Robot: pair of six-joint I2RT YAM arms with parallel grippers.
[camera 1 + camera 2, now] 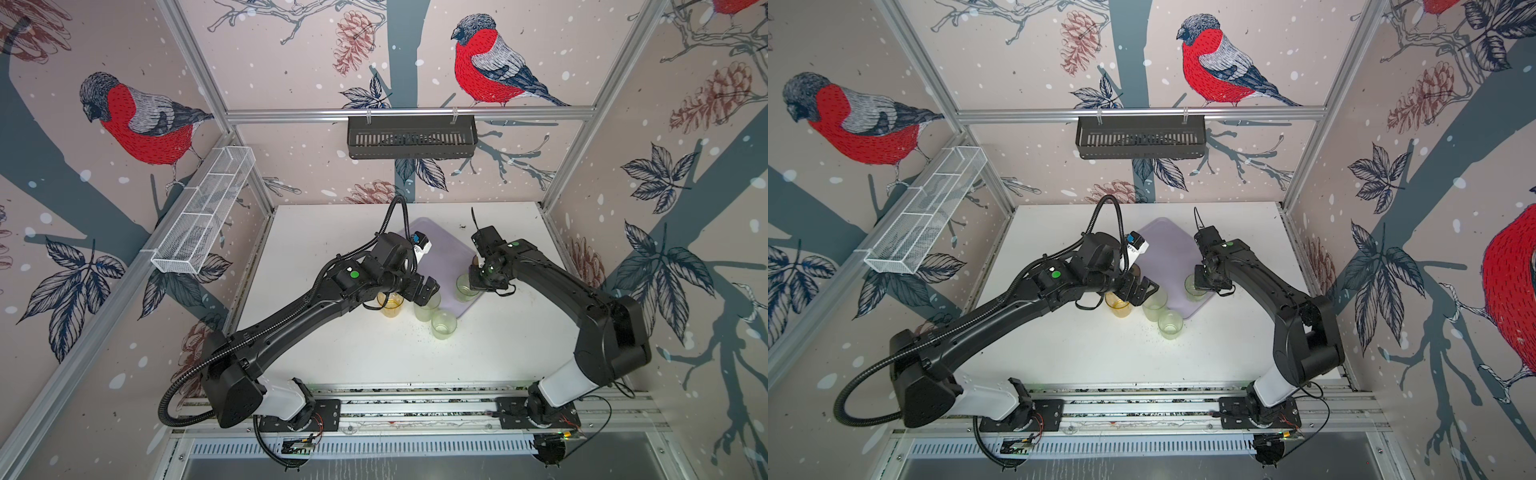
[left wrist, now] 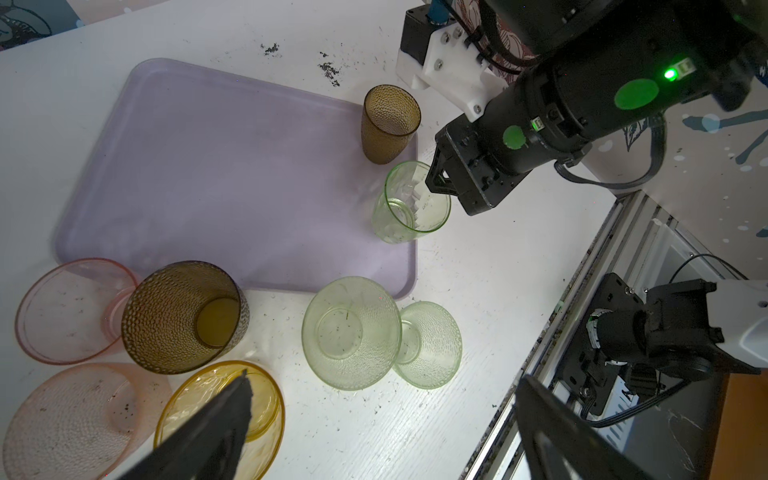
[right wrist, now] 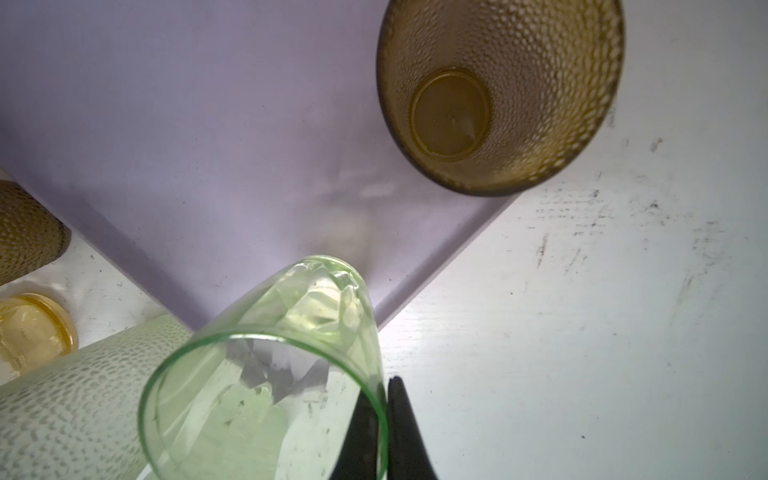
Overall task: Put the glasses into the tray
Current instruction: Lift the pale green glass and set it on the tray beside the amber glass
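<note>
The lilac tray (image 1: 440,249) (image 2: 232,174) lies at the table's middle back. My right gripper (image 3: 384,395) (image 1: 478,282) is shut on the rim of the green glass (image 3: 266,374) (image 2: 409,208), one finger inside and one outside, with the glass at the tray's near edge. One brown glass (image 2: 388,124) (image 3: 498,95) stands in the tray's corner. My left gripper (image 2: 384,386) (image 1: 428,291) hangs open and holds nothing above the amber glass (image 2: 224,415) and two frosted glasses (image 2: 351,332) (image 2: 430,345). A second brown glass (image 2: 183,316) and two pink glasses (image 2: 70,311) (image 2: 83,419) stand on the table.
A black slatted basket (image 1: 411,137) hangs on the back wall. A white mesh basket (image 1: 203,208) hangs on the left wall. The arms' mounting rail (image 1: 415,407) runs along the table's front edge. Dark crumbs (image 2: 328,70) dot the white table.
</note>
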